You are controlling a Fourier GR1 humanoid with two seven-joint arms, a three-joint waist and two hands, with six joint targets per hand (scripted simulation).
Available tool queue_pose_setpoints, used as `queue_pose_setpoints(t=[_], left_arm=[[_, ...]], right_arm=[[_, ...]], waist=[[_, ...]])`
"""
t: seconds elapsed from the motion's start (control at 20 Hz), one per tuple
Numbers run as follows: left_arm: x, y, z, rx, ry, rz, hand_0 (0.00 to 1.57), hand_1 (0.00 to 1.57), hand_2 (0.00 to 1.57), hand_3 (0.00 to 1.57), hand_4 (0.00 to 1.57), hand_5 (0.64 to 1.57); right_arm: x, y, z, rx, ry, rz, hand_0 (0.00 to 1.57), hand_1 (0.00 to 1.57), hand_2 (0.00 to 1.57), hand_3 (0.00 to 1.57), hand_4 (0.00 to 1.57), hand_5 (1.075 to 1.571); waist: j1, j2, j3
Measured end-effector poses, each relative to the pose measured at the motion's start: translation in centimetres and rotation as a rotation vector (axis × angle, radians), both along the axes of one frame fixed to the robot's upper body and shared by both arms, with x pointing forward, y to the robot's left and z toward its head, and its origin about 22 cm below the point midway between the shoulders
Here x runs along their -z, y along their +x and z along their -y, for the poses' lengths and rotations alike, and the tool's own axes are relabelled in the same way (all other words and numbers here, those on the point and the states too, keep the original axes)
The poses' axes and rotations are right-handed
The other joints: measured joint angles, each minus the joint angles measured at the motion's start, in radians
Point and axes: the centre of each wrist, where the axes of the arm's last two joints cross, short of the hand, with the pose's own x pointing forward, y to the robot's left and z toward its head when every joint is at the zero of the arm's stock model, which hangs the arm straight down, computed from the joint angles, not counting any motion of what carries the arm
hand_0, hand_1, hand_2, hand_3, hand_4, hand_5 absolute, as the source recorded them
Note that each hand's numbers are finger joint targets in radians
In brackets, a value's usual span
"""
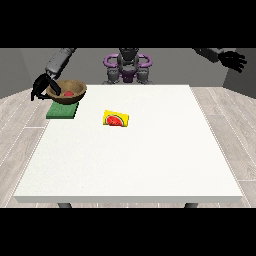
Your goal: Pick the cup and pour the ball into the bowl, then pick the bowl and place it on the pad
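Bowl held at pad's back edge, upper left of frame; ball inside.

Brown bowl is held up at the green pad's back edge near the bench corner, red ball in it. Hand at the view's left is curled on the bowl's rim. Yellow cup is lying on its side mid-bench, well apart. Hand at the view's right is raised off the bench at upper right, fingers spread, holding nothing.
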Motion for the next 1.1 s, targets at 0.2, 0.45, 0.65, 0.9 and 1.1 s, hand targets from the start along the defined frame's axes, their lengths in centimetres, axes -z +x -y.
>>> queue_pose_setpoints(t=[0.2, 0.45, 0.65, 0.9, 1.1], left_arm=[[-0.7, -0.4, -1.2, -0.001, -0.008, 0.021, 0.0, 0.0, 0.0, 0.0, 1.19, 1.557], [-1.8, -0.3, -1.5, -0.001, 0.003, 0.06, 0.0, 0.0, 0.0, 0.0, 1.17, 1.549], [-2.0, -0.5, -1.7, 0.008, 0.009, 0.046, 0.0, 0.0, 0.0, 0.0, 1.18, 1.55], [-0.7, 1.2, 2.4, 0.073, 0.002, -0.031, 0.0, 0.0, 0.0, 0.0, 0.9, 1.559], [1.0, 2.3, 5.9, 0.113, -0.012, -0.146, 0.0, 0.0, 0.0, 0.0, 0.9, 1.559]], right_arm=[[-0.4, -0.2, 1.3, 0.058, 0.021, 0.016, 1.55, 1.55, 1.57, 1.04, 0.0, 1.56], [-1.2, -0.4, 3.0, 0.115, 0.011, 0.013, 0.42, 0.42, 0.56, 0.92, 0.0, 1.518], [-0.9, -0.2, 3.1, 0.104, 0.04, -0.01, 0.0, 0.0, 0.18, 0.12, 0.0, 1.392], [-1.2, -0.1, 3.6, 0.103, 0.052, -0.069, 0.0, 0.0, 0.0, 0.0, 0.0, 1.354], [-2.3, 1.4, 2.3, 0.054, 0.068, -0.121, 0.0, 0.0, 0.0, 0.0, 0.48, 1.434]], waist=[[-0.001, 0.019, -0.0002], [0.007, 0.059, 0.0003], [0.022, 0.044, 0.0002], [0.025, -0.041, 0.0013], [0.016, -0.17, 0.0007]])
